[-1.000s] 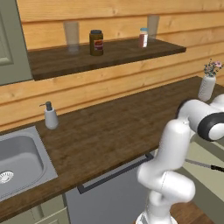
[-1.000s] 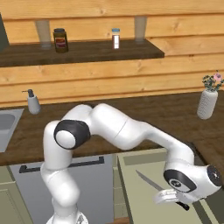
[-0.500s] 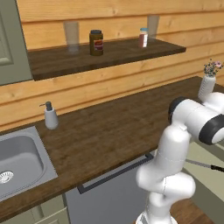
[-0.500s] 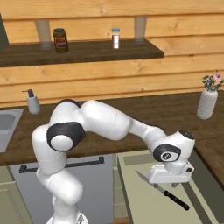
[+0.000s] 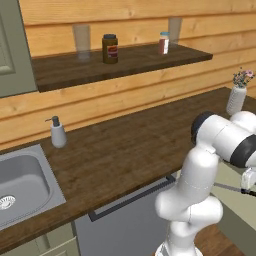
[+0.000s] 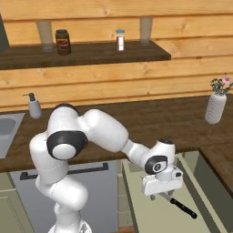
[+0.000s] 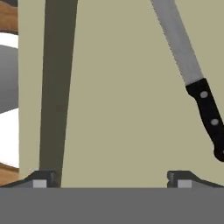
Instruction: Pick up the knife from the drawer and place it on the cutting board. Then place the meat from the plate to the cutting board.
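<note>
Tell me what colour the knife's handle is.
Black, on the knife; clearest in the hand view.

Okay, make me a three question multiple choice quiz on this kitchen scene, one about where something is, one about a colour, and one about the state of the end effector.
1. Where does the knife lie?
A. in the open drawer
B. on the wall shelf
C. in the sink

2. What colour is the knife's handle?
A. red
B. black
C. white

3. How is the end effector right now?
A. shut on the knife
B. shut on the soap dispenser
C. open, holding nothing

Answers:
1. A, since the hand view shows the knife flat on the drawer's pale floor, and the right base view shows it there below the end effector.
2. B, since the hand view shows a black handle with pale rivets behind a silver blade.
3. C, since the fingertips stand wide apart over bare drawer floor with the knife off to one side.
</note>
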